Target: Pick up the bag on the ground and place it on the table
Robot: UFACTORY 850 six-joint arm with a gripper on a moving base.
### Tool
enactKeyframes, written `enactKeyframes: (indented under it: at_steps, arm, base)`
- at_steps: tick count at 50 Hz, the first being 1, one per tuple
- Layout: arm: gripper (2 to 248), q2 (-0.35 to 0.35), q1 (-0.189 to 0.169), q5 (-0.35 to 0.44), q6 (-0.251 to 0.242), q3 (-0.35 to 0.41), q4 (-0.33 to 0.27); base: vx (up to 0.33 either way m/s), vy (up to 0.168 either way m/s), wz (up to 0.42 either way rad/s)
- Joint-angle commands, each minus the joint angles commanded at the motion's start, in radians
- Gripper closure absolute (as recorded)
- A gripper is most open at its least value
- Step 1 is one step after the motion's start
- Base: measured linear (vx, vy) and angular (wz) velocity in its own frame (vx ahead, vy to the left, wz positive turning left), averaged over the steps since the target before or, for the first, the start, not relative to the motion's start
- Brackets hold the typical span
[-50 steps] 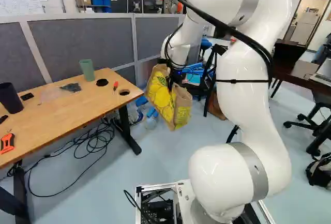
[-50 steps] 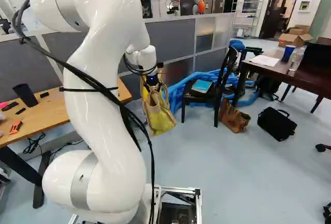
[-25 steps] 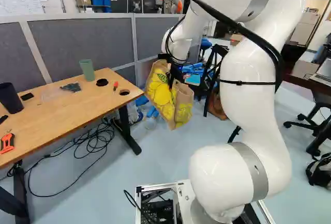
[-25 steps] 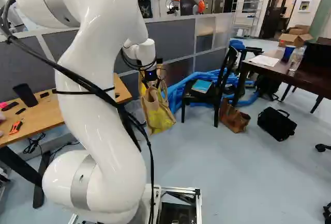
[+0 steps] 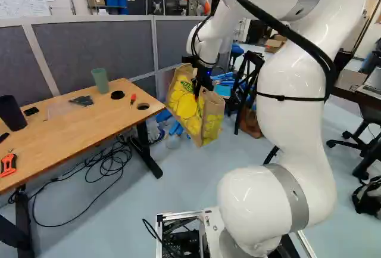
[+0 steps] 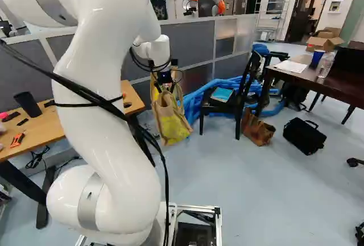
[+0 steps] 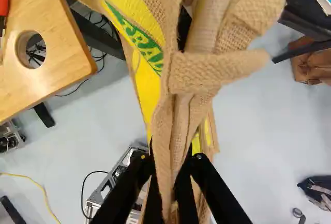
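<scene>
The counter (image 5: 71, 142) stands beside the bag (image 5: 186, 109), which hangs in the air. If we swing across too low, its body could catch the counter. Our jaws pinch its handles (image 7: 164, 157), which might slip under the load. A sloppy landing could topple the green cup (image 5: 100, 81).

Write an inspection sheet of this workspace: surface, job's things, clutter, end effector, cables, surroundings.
Surface: wooden table, with round openings near its far end.
Job's things: burlap bag, hanging above the floor beside the table, not on it.
Clutter: green cup, black cup and orange tool on the table.
End effector: shut on the bag's upper part.
Cables: black tangle on the floor by the table; others run along the arm.
Surroundings: gray partition, black chair, brown bag, black bag.
</scene>
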Motion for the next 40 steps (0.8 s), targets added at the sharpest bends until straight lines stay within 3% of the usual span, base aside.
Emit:
enactKeyframes:
  at_steps: [40]
  arm:
    - [227, 0.078, -0.008, -0.127, 0.000, -0.035, 0.000]
  base:
    - [0.000, 0.000, 0.000]
